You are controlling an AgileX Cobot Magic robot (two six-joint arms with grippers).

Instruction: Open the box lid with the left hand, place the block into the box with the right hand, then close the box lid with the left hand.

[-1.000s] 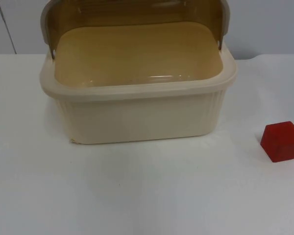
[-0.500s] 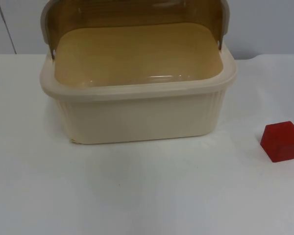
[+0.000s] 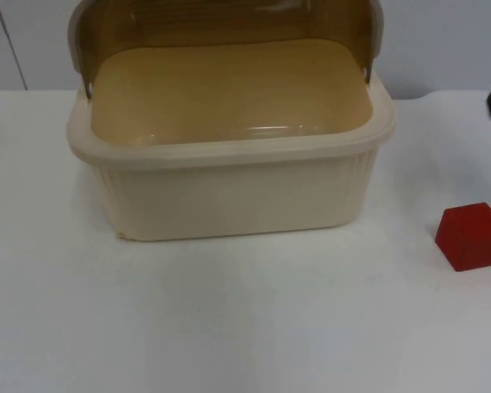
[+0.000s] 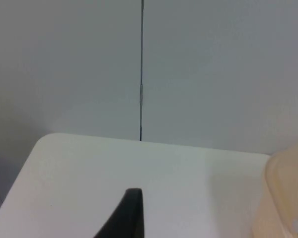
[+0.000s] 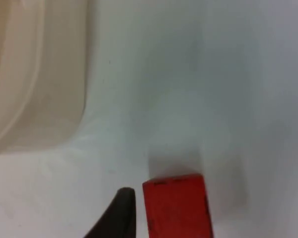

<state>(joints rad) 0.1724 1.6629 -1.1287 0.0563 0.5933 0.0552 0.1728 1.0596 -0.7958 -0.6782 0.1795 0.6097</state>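
1. Reading the stage first: with the lid (image 3: pixel 221 24) tilted back behind the box (image 3: pixel 229 196) and nothing inside, judge the opening done and the pick of the block (image 3: pixel 471 236) as the step in hand
2. Find the block on the table (image 3: pixel 229 327), out to the right of the box and well apart from its ribbed wall, touching nothing else
3. Note the right gripper (image 5: pixel 120 215) above the table with its dark tip just beside the block, and cannot tell whether spread or pressed together, so confirm a wide enough spread before going down
4. Shift sideways to centre over the block rather than alongside it, and turn the wrist to meet two flat opposite faces, not the corner that points toward the front of the table
5. Go straight down, pinch low enough for a firm hold, then lift well above the box rim before crossing over, to avoid clipping the near edge
6. Leave the left gripper (image 4: pixel 126 215) waiting over the table's far left corner by the grey wall (image 4: pixel 213 69), beside the box; cannot tell its state either
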